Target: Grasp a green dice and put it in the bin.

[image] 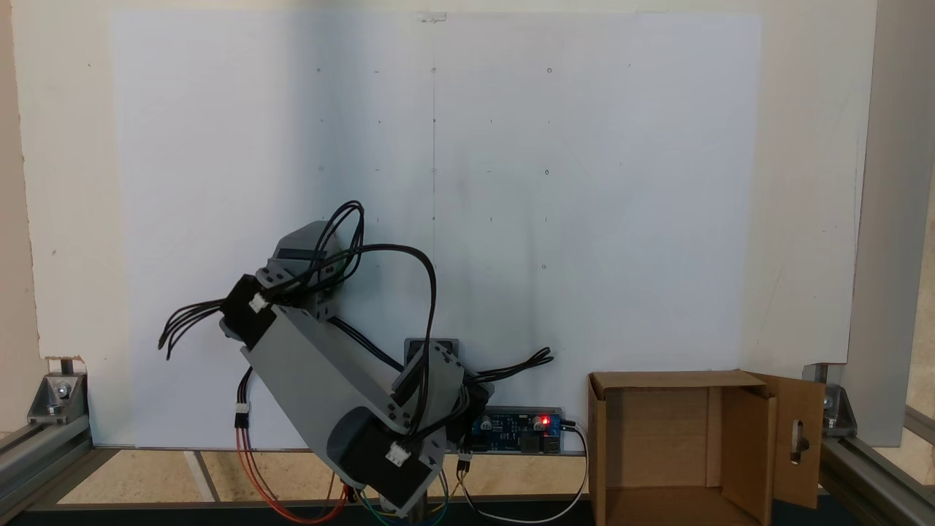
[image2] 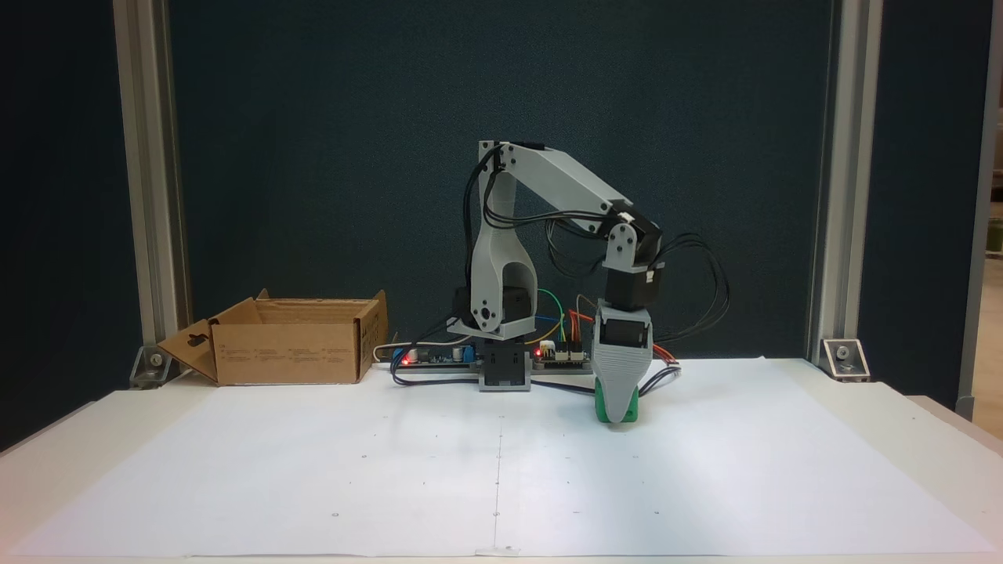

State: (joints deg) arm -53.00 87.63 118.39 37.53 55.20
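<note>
The green dice (image2: 601, 401) rests on the white paper, right of the arm's base in a fixed view. My gripper (image2: 618, 418) points straight down over it, and its grey front finger (image2: 620, 384) covers most of the cube, so green shows only at the finger's edges. The jaws stand one behind the other, which hides their gap. Seen from above in a fixed view, the wrist (image: 296, 252) hides the dice. The bin, a brown cardboard box (image2: 294, 352), sits at the far left behind the paper, with its slotted flap (image2: 192, 348) folded out. It is also at the bottom right as the box (image: 657, 431).
A control board with red lights (image2: 423, 357) and loose cables (image2: 705, 274) lie beside the arm's base (image2: 504, 368). Aluminium frame posts (image2: 831, 188) stand at both sides. The white paper sheet (image2: 501, 470) covers the table in front.
</note>
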